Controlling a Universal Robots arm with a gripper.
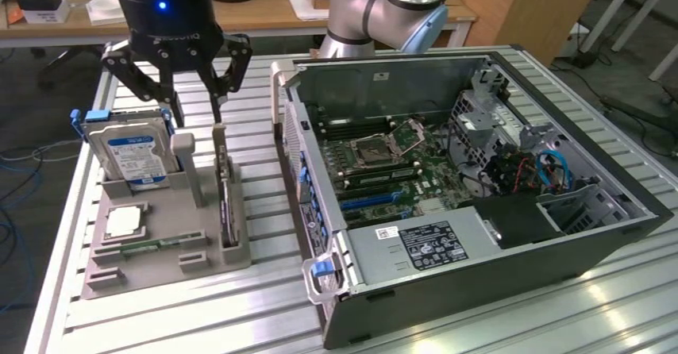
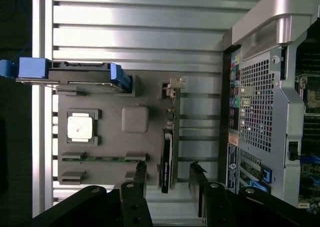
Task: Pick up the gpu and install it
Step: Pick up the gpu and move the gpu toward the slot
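At the wrist: your black two-fingered gripper (image 1: pixel 196 116) hangs above the holder, fingers spread wide, gripping nothing.
Gpu: the gpu (image 2: pixel 166 152), a thin flat dark circuit card, stands on edge in a slot of the holder; in the wrist view it sits between the two fingers, apart from both.
Grip advice: keep the fingers square to the card's flat faces and centred, so both meet it together. A skewed close would probably tip it in its slot.
Holder: the grey moulded holder tray (image 1: pixel 159 268) also carries an upright silver blue-labelled hard drive (image 1: pixel 132 151) and a small square silver chip (image 1: pixel 124 221), both well apart from the card.
Case: the open dark computer case (image 1: pixel 593 239) lies just beside the holder, on the exterior view's right, with its green motherboard (image 1: pixel 387 171) exposed.
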